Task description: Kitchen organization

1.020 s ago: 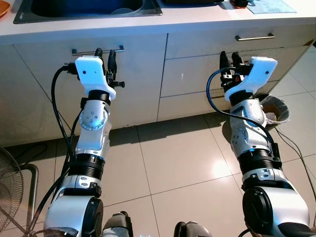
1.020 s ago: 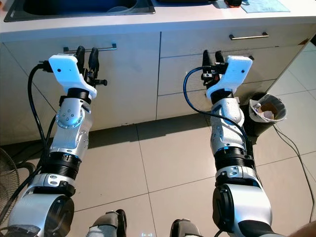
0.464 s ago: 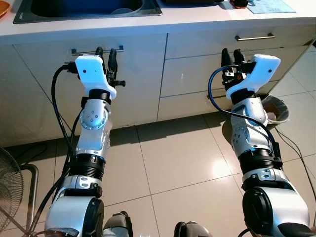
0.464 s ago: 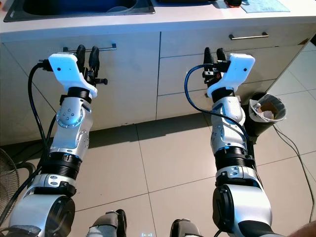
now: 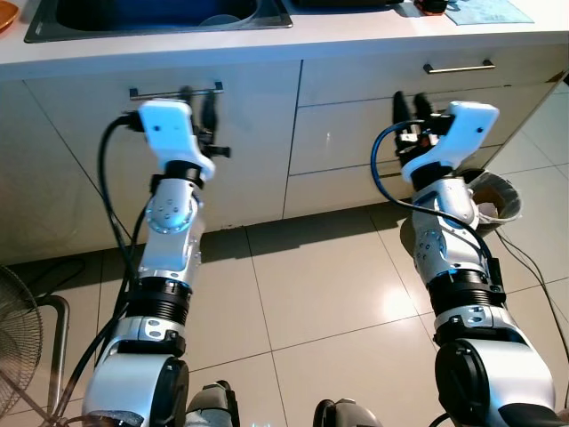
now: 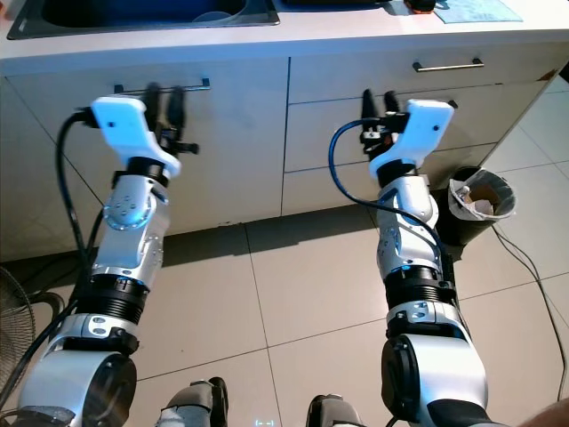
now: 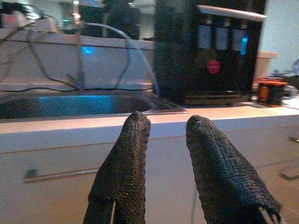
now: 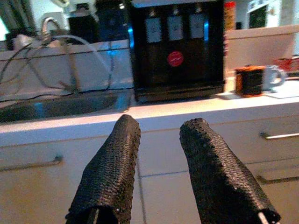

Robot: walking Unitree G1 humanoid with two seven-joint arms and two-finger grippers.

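The left claw [image 5: 197, 96] is held up before the white cabinet door's steel bar handle [image 5: 160, 91], fingers parted, nothing gripped. Above, a steel sink [image 5: 160, 20] is set into the pale desk [image 5: 356, 36]. The right claw [image 5: 409, 105] is raised before the white drawers [image 5: 356, 124], released too. A black water dispenser [image 8: 175, 49] is seen on the desk.

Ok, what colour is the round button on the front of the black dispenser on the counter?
Red. The round button on the black dispenser shows best in the right wrist view.
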